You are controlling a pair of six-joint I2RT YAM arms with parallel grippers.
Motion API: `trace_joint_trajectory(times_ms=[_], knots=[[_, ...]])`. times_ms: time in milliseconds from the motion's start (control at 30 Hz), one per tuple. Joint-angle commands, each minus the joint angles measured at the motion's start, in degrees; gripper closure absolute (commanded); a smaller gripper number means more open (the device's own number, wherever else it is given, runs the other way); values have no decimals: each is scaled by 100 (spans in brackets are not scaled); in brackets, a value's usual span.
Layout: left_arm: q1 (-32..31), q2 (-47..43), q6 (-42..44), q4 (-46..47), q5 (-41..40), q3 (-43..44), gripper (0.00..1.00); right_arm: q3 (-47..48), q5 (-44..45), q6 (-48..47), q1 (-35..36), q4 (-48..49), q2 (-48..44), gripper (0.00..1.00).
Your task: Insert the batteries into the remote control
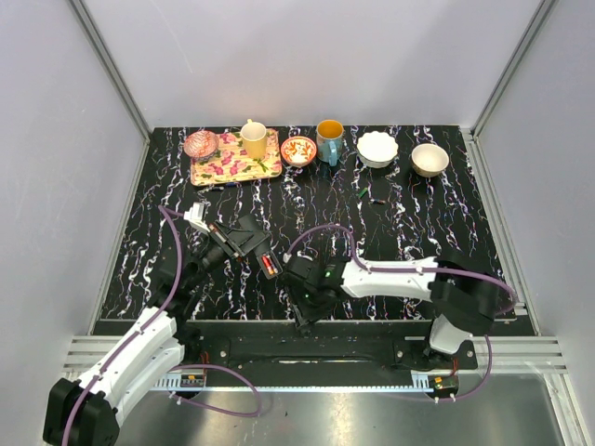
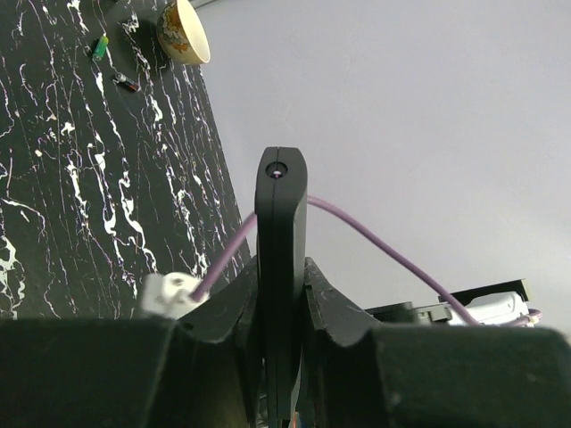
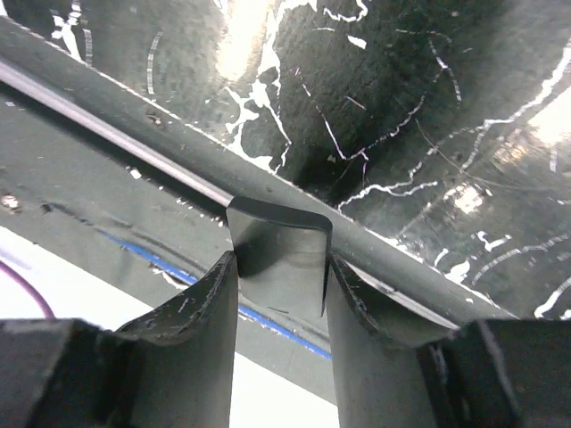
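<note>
Left wrist view: left gripper (image 2: 281, 278) is clamped tight on the remote control (image 2: 281, 205), held edge-on above the tabletop (image 2: 53, 178). Looks like rigid, light, slick plastic; grip the flat faces mid-body. Right gripper (image 3: 281, 272) pinches a thin dark curved plate (image 3: 278, 230), probably the battery cover.

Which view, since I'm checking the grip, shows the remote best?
Left wrist: the remote stands large and edge-on, clamped in the left gripper. Top external shows it small and dark. Right wrist shows none of it.
</note>
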Motion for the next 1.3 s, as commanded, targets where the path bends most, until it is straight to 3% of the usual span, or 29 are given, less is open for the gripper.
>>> trace_joint_trajectory(times_ms=[0, 133, 167, 267, 400, 533, 800, 933, 967, 1100, 1267], knots=[[-26, -23, 21, 215, 49, -7, 100, 221, 529, 21, -35, -257, -722, 63], [-17, 12, 39, 224, 14, -7, 100, 19, 626, 21, -718, -372, -1301, 64], [-17, 12, 48, 233, 14, -15, 100, -60, 626, 73, -1251, -328, -1417, 65], [-26, 73, 30, 311, -13, -42, 100, -455, 626, 573, -2263, 102, -1909, 65], [-17, 152, 30, 391, -57, -24, 100, -658, 863, 1844, -3073, 542, -2103, 66], [-17, 223, 48, 470, -57, 20, 100, -825, 1485, 3104, -3410, 981, -1920, 66], [-17, 179, 162, 487, -109, 20, 100, -509, 2252, 4843, -3454, 534, -892, 68], [-26, 240, 66, 681, -74, -112, 100, -474, 2200, 5224, -3454, 613, -557, 59], [-17, 249, 74, 690, -48, -121, 100, -430, 2173, 5215, -3454, 604, -513, 54], [-17, 188, 92, 672, -48, -209, 100, -132, 2059, 4953, -3454, 508, -381, 32], [-17, 231, 92, 760, -66, -262, 100, 264, 1857, 4382, -3437, 262, -345, 21]])
